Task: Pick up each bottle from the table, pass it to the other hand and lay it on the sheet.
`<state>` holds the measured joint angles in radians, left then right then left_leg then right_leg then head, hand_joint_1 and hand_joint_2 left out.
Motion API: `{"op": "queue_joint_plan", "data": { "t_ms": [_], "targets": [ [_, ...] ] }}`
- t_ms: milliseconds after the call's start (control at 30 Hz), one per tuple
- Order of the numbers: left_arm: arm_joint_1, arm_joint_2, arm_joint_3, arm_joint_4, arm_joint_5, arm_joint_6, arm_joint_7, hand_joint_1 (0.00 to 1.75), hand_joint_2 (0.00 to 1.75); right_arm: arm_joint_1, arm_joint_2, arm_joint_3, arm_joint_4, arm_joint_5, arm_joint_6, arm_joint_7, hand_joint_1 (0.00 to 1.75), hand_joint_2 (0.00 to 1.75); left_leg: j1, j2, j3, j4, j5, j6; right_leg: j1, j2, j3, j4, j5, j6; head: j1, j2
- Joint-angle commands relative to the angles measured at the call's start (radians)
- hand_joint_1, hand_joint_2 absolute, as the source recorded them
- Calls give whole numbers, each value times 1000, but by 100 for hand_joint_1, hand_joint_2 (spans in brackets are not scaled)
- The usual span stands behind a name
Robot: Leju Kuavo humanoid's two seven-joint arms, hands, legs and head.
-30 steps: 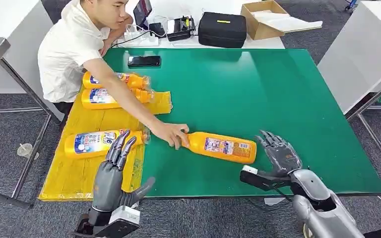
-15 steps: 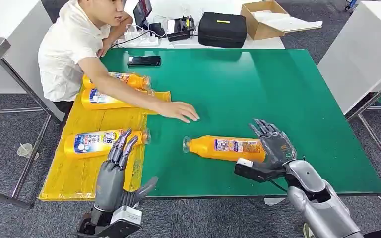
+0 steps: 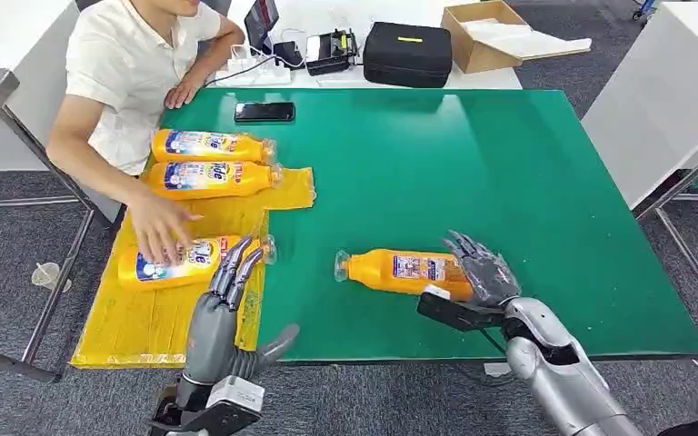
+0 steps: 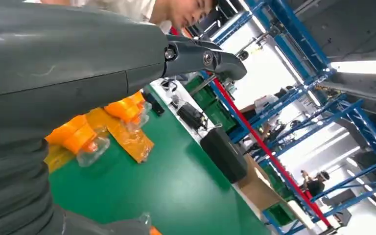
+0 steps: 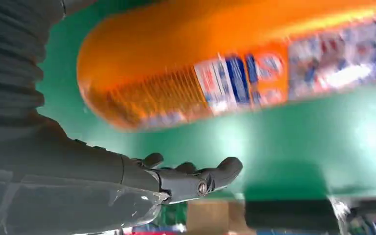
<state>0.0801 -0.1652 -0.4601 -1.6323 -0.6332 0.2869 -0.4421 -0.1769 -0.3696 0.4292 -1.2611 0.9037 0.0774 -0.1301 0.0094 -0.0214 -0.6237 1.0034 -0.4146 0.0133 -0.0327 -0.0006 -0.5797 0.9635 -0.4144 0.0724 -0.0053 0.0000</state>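
Right robot hand (image 3: 478,269) open, fingers spread against orange bottle (image 3: 404,271) lying lower centre on green surface (image 3: 473,163), left robot hand (image 3: 223,304) open, empty, lower left over yellow sheet (image 3: 136,318)

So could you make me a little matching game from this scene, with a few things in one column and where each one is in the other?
Things:
1. Orange plastic bottle with a clear cap
2. Black smartphone
3. Brown cardboard box
4. Person's hand

Places:
A. On the white table beyond the green one
B. Alone on the green mat, at the robot's right hand
C. On a bottle lying on the yellow sheet
D. At the green mat's far edge

Pairs: 1-B, 2-D, 3-A, 4-C
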Motion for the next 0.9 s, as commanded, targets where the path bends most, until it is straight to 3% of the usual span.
{"op": "queue_joint_plan", "data": {
  "t_ms": [33,467,700,733,767,800,900],
  "targets": [
    [-42,17,-27,76,8,-4,-1,0,175,-41,49,2,157,-9,7,-5,0,175,1,3,5,-1,-2,0,2,2,5,-1,-1,-4,0,0],
    [-69,20,-50,101,39,-20,0,0,175,-85,125,4,289,18,-26,25,0,175,1,3,5,-1,-1,0,1,2,4,-2,0,-3,0,0],
    [-93,20,-65,131,73,-26,-13,0,175,-172,160,-7,457,-10,-11,5,0,175,1,4,6,-1,0,0,1,3,4,-1,1,-3,0,0],
    [-97,20,-67,135,75,-26,-14,0,175,-180,158,-10,473,-17,-6,-4,16,175,1,6,9,-1,-1,0,2,4,6,-2,1,-5,0,0],
    [-98,20,-68,137,76,-26,-14,0,175,-181,156,-11,475,-19,-6,-8,148,175,1,8,10,-1,-1,-1,2,4,7,-2,2,-7,0,0],
    [-104,20,-71,146,83,-25,-19,0,175,-194,154,-5,502,-19,-3,-20,175,175,2,9,11,-1,-2,-1,3,4,8,-2,2,-9,0,0],
    [-118,21,-77,159,95,-22,-29,0,175,-205,142,-7,533,-55,29,-64,175,175,1,8,10,-1,0,0,3,2,8,-2,2,-7,0,0]
  ]
}}
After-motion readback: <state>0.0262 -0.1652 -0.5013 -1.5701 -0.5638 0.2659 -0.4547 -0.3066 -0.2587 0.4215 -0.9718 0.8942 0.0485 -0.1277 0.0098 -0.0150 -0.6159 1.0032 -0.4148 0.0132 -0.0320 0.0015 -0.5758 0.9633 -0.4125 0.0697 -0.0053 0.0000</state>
